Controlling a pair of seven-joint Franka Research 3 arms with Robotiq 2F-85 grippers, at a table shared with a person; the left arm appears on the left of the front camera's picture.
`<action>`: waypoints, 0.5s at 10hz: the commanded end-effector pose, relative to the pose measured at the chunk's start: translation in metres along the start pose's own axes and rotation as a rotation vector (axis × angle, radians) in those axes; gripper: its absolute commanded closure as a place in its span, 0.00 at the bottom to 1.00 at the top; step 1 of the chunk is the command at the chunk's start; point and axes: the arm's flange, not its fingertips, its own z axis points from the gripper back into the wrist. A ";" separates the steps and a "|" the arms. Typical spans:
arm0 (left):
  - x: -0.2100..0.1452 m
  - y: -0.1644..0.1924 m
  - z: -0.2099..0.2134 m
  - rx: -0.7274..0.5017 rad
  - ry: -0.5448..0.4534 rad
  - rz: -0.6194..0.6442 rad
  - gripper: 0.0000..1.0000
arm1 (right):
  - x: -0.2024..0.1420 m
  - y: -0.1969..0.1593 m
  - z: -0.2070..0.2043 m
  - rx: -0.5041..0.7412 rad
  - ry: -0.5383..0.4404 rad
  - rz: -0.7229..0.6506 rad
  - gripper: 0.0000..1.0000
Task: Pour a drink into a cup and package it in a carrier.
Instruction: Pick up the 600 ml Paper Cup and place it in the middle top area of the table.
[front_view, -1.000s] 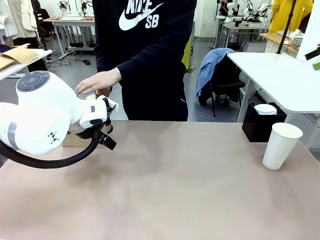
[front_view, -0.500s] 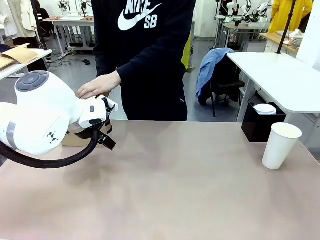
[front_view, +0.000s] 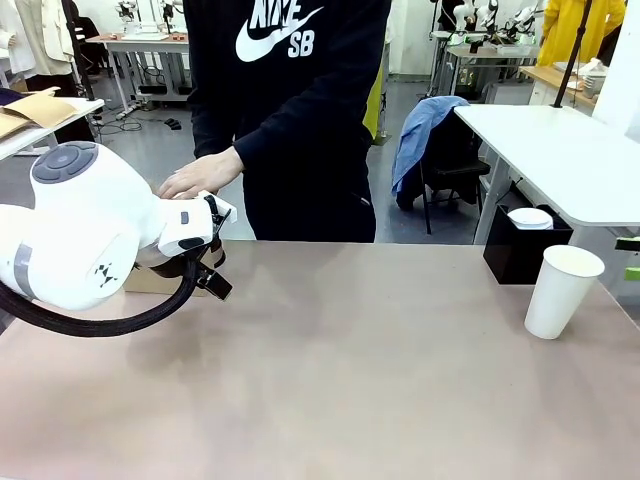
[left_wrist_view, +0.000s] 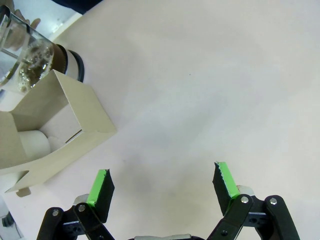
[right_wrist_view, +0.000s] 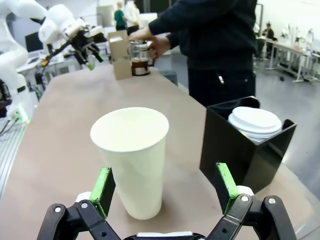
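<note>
The white paper cup (front_view: 562, 290) stands empty and upright at the table's right end. My right gripper (right_wrist_view: 165, 185) is open, level with the cup (right_wrist_view: 132, 160) and just short of it. Its fingertips (front_view: 630, 258) show at the picture's right edge. The brown cardboard carrier (left_wrist_view: 55, 120) sits at the far left with a white round thing in one slot. My left gripper (left_wrist_view: 162, 182) hangs open over bare table beside the carrier. Behind the carrier (right_wrist_view: 118, 55) the person's hand (front_view: 200, 175) rests on a glass pitcher (right_wrist_view: 139, 56). The dark drink (right_wrist_view: 140, 65) fills its lower part.
A black box (front_view: 520, 248) holding a stack of white lids (right_wrist_view: 255, 120) stands just behind the cup at the table's far right corner. My left arm's big white body (front_view: 80, 235) covers most of the carrier in the front view. The person stands at the far edge.
My right gripper's tips have dropped at the right edge from higher up to the cup's level. The person's hand has shifted slightly on the pitcher. The left arm has stayed still.
</note>
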 end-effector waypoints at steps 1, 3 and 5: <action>0.000 0.001 0.000 -0.001 -0.001 0.002 0.00 | -0.003 0.005 -0.001 0.054 -0.003 0.016 0.00; 0.000 0.001 0.000 -0.001 -0.001 0.002 0.00 | -0.012 0.008 -0.018 0.097 -0.003 0.001 0.00; 0.000 0.001 0.000 -0.001 -0.001 0.002 0.00 | -0.023 0.011 -0.027 0.132 -0.024 -0.027 0.00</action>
